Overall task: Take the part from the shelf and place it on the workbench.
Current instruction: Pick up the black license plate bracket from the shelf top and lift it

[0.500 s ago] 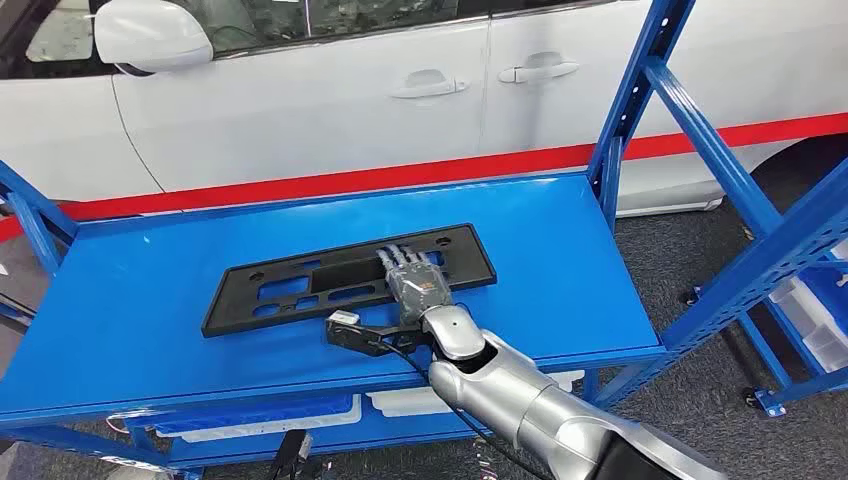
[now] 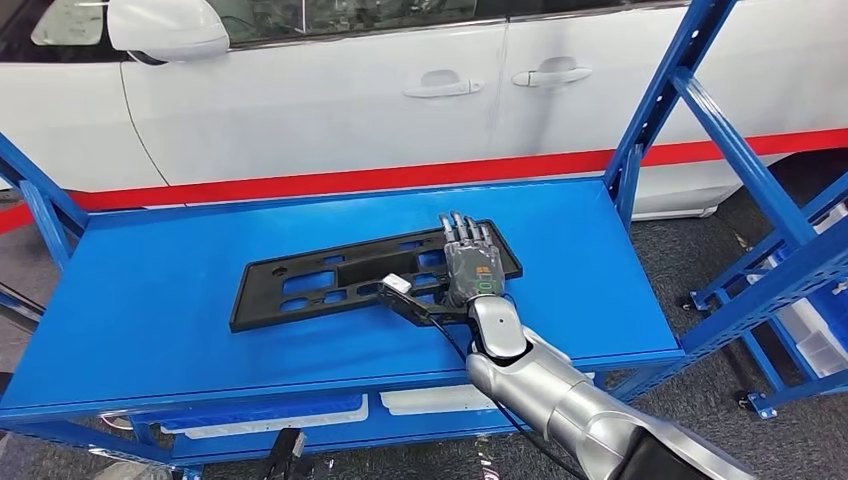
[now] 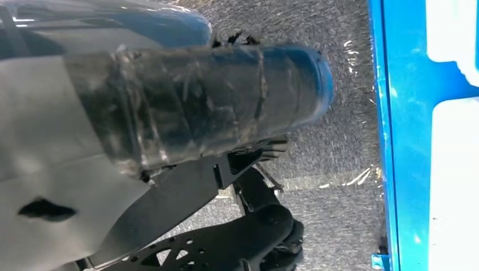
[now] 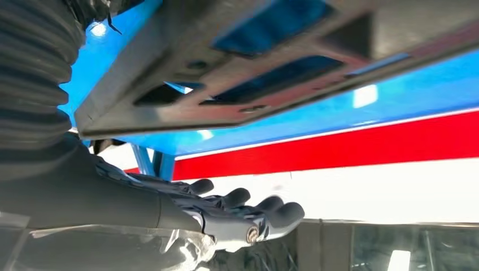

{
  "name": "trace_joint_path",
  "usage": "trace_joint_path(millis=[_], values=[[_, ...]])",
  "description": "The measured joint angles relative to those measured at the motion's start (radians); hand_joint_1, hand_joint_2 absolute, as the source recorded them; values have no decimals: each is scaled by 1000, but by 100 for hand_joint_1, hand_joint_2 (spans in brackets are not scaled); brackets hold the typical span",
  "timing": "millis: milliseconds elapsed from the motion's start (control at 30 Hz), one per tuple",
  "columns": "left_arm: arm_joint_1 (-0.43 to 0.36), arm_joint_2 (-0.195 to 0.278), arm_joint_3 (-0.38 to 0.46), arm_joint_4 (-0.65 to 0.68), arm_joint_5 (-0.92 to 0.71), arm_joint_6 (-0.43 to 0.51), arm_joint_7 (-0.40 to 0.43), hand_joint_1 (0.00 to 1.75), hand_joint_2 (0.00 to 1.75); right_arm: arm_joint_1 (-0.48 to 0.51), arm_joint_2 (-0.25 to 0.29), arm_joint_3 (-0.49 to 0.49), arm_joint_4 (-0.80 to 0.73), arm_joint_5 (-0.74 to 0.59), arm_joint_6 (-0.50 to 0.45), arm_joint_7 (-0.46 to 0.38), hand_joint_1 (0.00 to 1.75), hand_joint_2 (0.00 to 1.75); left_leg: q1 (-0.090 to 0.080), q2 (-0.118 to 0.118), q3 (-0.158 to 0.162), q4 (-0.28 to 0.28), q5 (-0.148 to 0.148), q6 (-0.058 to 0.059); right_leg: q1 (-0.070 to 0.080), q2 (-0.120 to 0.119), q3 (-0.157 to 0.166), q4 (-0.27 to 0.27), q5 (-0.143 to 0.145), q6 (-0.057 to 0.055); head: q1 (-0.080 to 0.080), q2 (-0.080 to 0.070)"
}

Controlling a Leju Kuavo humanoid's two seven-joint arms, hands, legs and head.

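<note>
White car (image 2: pixel 330 100) with red stripe, grey carpet floor (image 2: pixel 700 255), white bins (image 2: pixel 815 330)

A: Left hand (image 3: pixel 197 107) comes in close: pale grey cover, then a thick dark part wrapped in shiny creased film, bluish at the tip.

B: Fingers apart or curled?

A: Cannot tell.

B: Behind it?

A: Grey speckled carpet (image 3: pixel 339 141), with glints of light on it. A blue shelf frame (image 3: pixel 404 141) runs straight along the carpet's edge.

B: Anything in the frame?

A: 2 white bins (image 3: pixel 454 180), one after the other, with a narrow blue gap between them. A small blue foot (image 3: pixel 377 261) sits on the carpet beside the frame.
</note>
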Motion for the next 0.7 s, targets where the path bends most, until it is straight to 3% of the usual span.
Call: trace_joint_path(millis=[33, 100, 200, 267, 333, 400, 467, 500, 600, 633, 700], values=[[0, 0, 0, 0, 0, 0, 0, 0, 0, 0, -3, -4, 1, 0, -1, 2, 0, 175, 0, 0, -1, 7, -5, -3, -1, 0, 32, -64, 34, -1, 0, 0], [-1, -1, 0, 0, 0, 0, 0, 0, 0, -1, -6, -11, 1, 3, -5, 4, 0, 175, -3, -1, -8, 26, -17, -12, 0, 0, 85, -173, 70, -6, 0, 0], [-2, -2, -1, 0, 0, 4, 1, 0, 0, 1, -10, -19, 2, 21, -31, 11, 1, 175, -5, -2, -17, 38, -23, -26, 5, 2, 97, -205, 72, -20, -1, 0], [-1, -4, -1, 0, 0, 10, 2, 0, 0, 3, -13, -26, 2, 38, -64, 19, 87, 175, -2, -1, -22, 46, -32, -34, 2, 2, 98, -209, 75, -30, -2, 0], [0, -5, -2, 0, -4, 14, 6, 0, 0, 3, -13, -35, 2, 50, -76, 25, 173, 175, 1, -1, -52, 114, -72, -46, -4, 1, 102, -215, 77, -37, -7, 0], [1, -6, -6, 0, -9, 11, 13, 0, 0, 7, -14, -41, 3, 55, -62, 27, 175, 175, 5, -1, -112, 237, -125, -56, -4, 0, 104, -216, 76, -40, -11, 0], [4, -6, -11, 0, -11, 5, 18, 0, 0, 14, -16, -46, 5, 60, -44, 26, 175, 175, 8, -1, -149, 300, -131, -60, -3, 0, 104, -216, 75, -41, -11, 0], [5, -5, -13, 0, -11, 3, 19, 0, 0, 16, -16, -48, 6, 63, -39, 26, 175, 175, 8, -1, -141, 275, -106, -58, -3, 1, 105, -216, 74, -41, -11, 0], [5, -3, -15, 0, -14, 2, 19, 0, 0, 18, -17, -56, 7, 71, -32, 26, 175, 175, 4, -1, -53, 80, -12, -43, -2, 5, 110, -218, 73, -37, -10, 0], [4, -2, -16, 0, -15, 4, 19, 0, 0, 18, -18, -59, 7, 75, -31, 27, 175, 175, 0, -1, -34, 40, -2, -38, -1, 5, 109, -220, 74, -33, -10, 0], [4, -1, -21, 0, -18, 11, 18, 0, 0, 20, -20, -64, 7, 83, -28, 27, 175, 175, -7, -2, -26, 21, -4, -29, -2, 5, 109, -224, 77, -22, -10, 0]])
